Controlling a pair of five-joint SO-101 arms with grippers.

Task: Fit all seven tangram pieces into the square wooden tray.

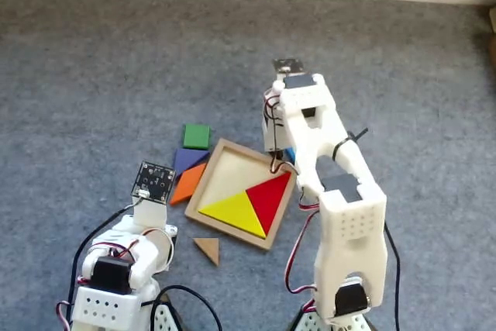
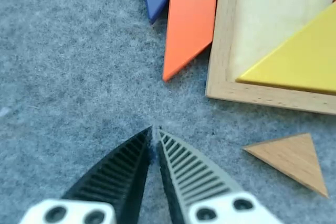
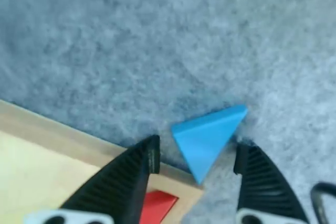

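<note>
Right tool (image 3: pixel 197 152) straddles one blue triangle (image 3: pixel 207 135); tray (image 3: pixel 68 139) holds two.

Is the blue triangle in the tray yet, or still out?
Out: the blue triangle is outside the tray rim, by its corner on the grey mat, between the right gripper's open jaws.

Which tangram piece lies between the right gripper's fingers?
The light blue triangle, beside the tray; the orange piece and wooden triangle lie by the left gripper.
</note>
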